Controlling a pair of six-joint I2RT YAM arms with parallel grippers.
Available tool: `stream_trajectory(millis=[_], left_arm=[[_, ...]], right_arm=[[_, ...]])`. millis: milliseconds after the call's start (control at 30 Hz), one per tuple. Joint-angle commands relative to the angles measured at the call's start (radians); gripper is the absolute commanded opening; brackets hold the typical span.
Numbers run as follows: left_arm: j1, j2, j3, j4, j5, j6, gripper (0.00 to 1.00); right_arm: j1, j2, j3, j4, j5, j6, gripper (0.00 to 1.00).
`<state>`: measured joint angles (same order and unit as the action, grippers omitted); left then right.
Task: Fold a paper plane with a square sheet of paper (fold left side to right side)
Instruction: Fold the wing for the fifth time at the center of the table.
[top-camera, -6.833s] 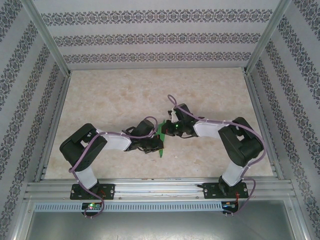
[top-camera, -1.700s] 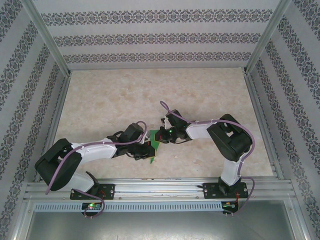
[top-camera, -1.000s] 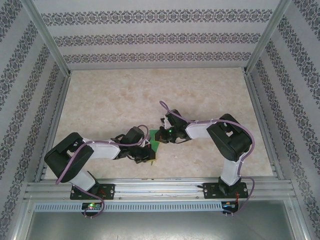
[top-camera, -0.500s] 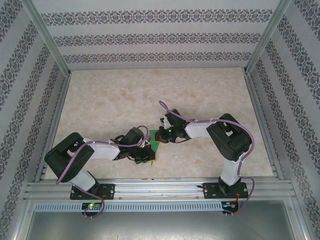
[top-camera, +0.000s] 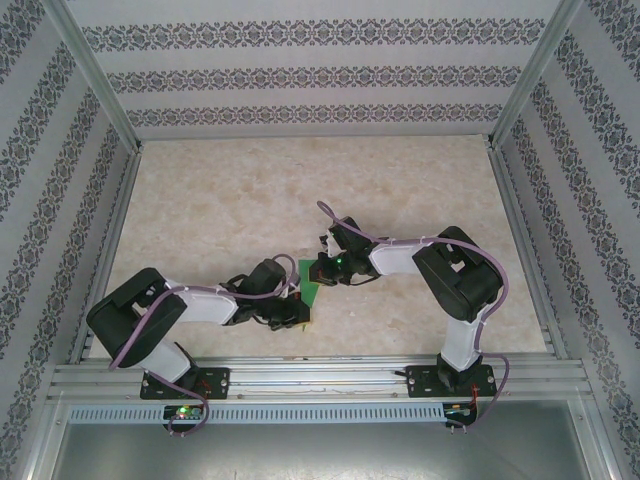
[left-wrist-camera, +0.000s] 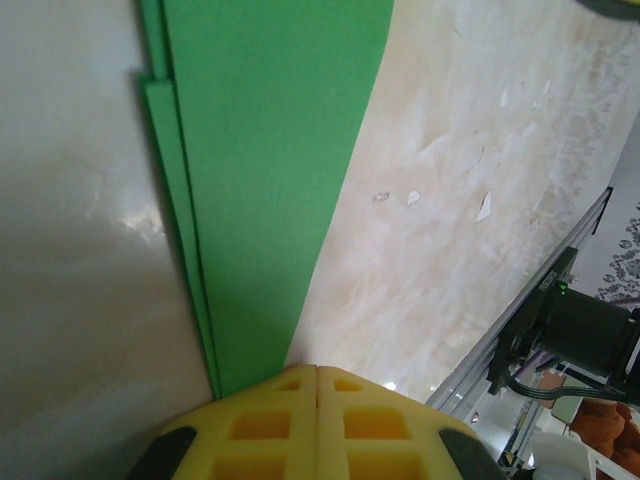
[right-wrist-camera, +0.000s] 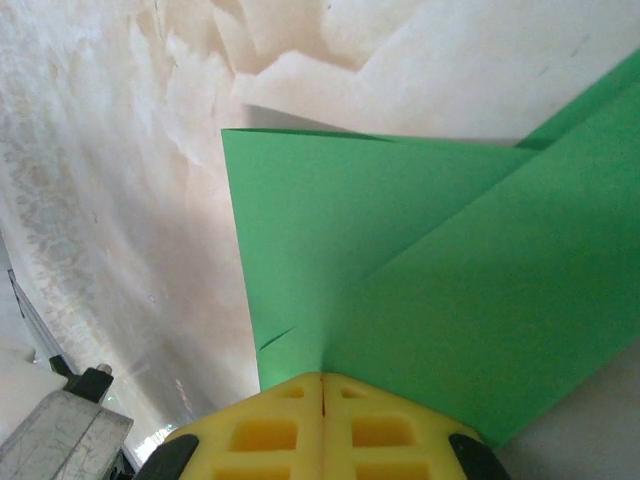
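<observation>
Nearest the bases, the left arm lies low over the table (top-camera: 230, 190) and reaches to the right. The left gripper (top-camera: 296, 313) sits at the near end of the paper (top-camera: 309, 291). In its wrist view the yellow fingers (left-wrist-camera: 260, 425) are pressed together with no gap along their seam. The tips meet the narrow near end of the paper, and nothing green shows between them. From there the paper runs away as a long green strip. Along its left edge several layers lie stacked, each edge stepped slightly out from the next.

The paper rests flat on the table, between the two grippers and a little left of the centre line.

Farther out, the right gripper (top-camera: 318, 272) comes in from the right onto the paper's far end. Its fingers (right-wrist-camera: 265, 432) are also closed tight against each other, with the tips on the green surface. Ahead of them one folded flap overlaps another along a diagonal edge, and a corner points off to the left. Beyond lies bare marbled table.
</observation>
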<state>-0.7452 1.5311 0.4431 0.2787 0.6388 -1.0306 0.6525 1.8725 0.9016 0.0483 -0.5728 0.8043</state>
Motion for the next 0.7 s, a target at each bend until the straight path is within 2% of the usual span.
stream_trajectory(millis=[0, 367, 500, 667], left_arm=[[-0.047, -0.016, -0.043, -0.04, -0.01, -0.046, 0.05], [-0.078, -0.14, -0.097, -0.035, -0.034, -0.092, 0.05], [-0.063, -0.28, -0.044, -0.182, -0.068, -0.048, 0.05], [0.02, -0.373, 0.036, -0.344, -0.084, 0.047, 0.07]], right_arm=[[0.014, 0.079, -0.033, -0.126, 0.142, -0.031, 0.0], [0.017, 0.081, -0.035, -0.128, 0.139, -0.033, 0.0], [0.02, 0.079, -0.036, -0.129, 0.14, -0.031, 0.0], [0.023, 0.08, -0.03, -0.129, 0.139, -0.031, 0.0]])
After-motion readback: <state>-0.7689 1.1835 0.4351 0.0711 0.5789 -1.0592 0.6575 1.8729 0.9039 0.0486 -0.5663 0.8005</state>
